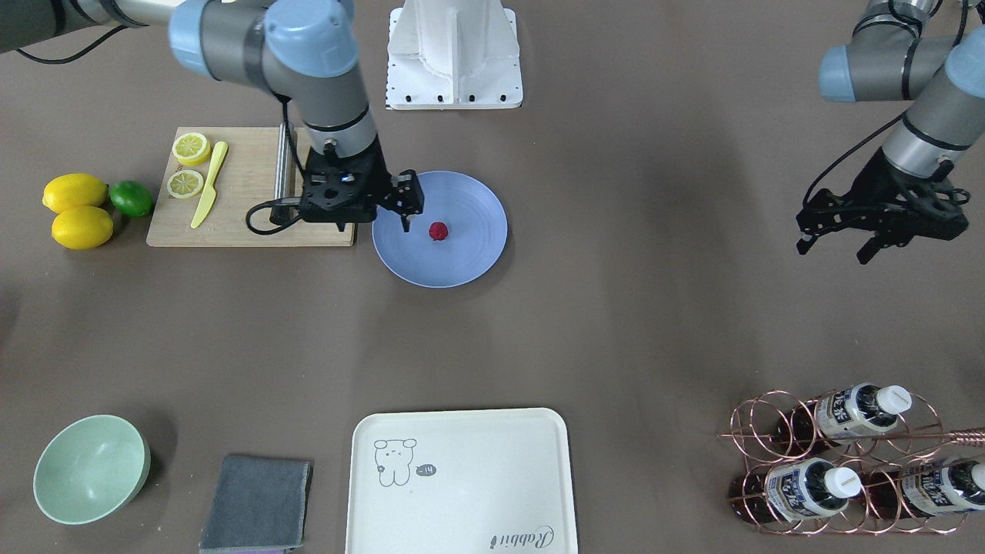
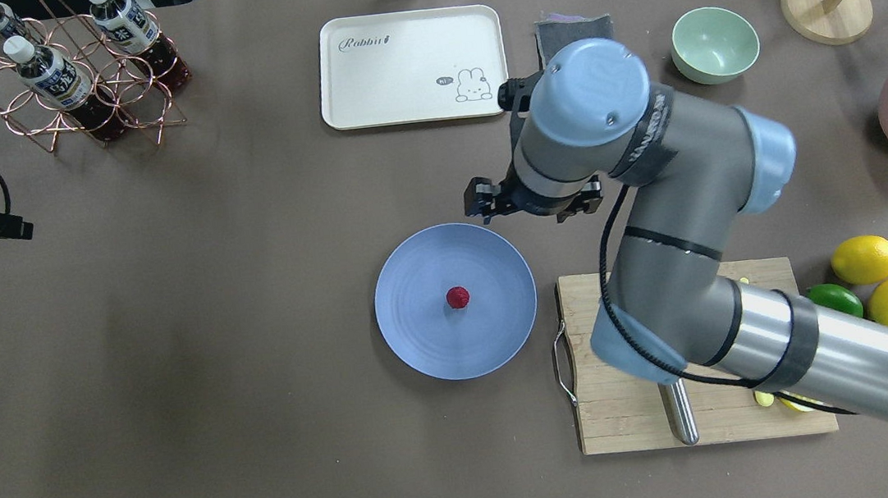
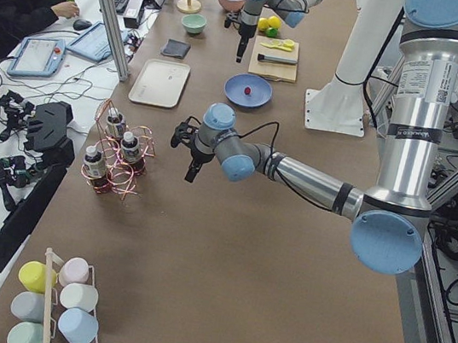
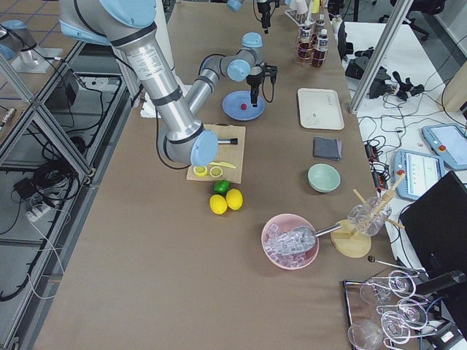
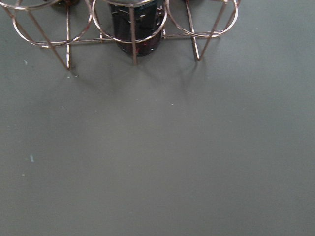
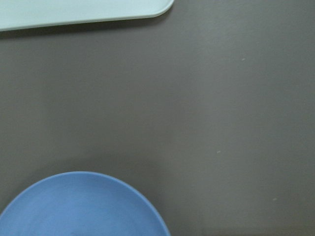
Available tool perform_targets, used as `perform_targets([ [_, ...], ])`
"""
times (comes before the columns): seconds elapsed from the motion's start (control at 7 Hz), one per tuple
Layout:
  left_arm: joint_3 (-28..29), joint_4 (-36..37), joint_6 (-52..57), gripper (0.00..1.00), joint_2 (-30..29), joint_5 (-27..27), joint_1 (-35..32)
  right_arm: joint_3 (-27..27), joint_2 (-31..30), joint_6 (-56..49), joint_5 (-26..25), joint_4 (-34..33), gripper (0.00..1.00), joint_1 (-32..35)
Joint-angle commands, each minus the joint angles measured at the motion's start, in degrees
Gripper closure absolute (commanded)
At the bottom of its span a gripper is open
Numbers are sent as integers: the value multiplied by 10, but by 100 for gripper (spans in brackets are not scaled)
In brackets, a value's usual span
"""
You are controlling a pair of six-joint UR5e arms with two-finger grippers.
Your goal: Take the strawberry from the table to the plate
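- One strawberry is counted, lying at the centre of the one plate on the table.
- Two lemons are counted.
- The right gripper is held pointing down by the plate's edge, jaws released and empty.
- The left gripper is held well apart, jaws released.

Cursive "Rabbit" reads clearly in one corner of the cream rectangular tray, and there's a tiny "hi" bubble beside its drawn animal. Labels on the white-capped dark bottles are too small to read.
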Motion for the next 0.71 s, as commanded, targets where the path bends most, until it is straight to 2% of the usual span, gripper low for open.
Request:
perform_targets([
  [0.0,12,89,184,2,9,-34,-104,35,-93,-146,65,-7,0,98],
  [0.14,27,134,244,2,0,-34,-147,36,-129,-200,94,-3,0,145],
  [0.29,37,154,242,2,-4,-34,-185,37,-164,-261,124,-3,0,194],
  [0.57,58,153,246,2,-3,-42,-218,32,-230,-364,165,-4,0,287],
])
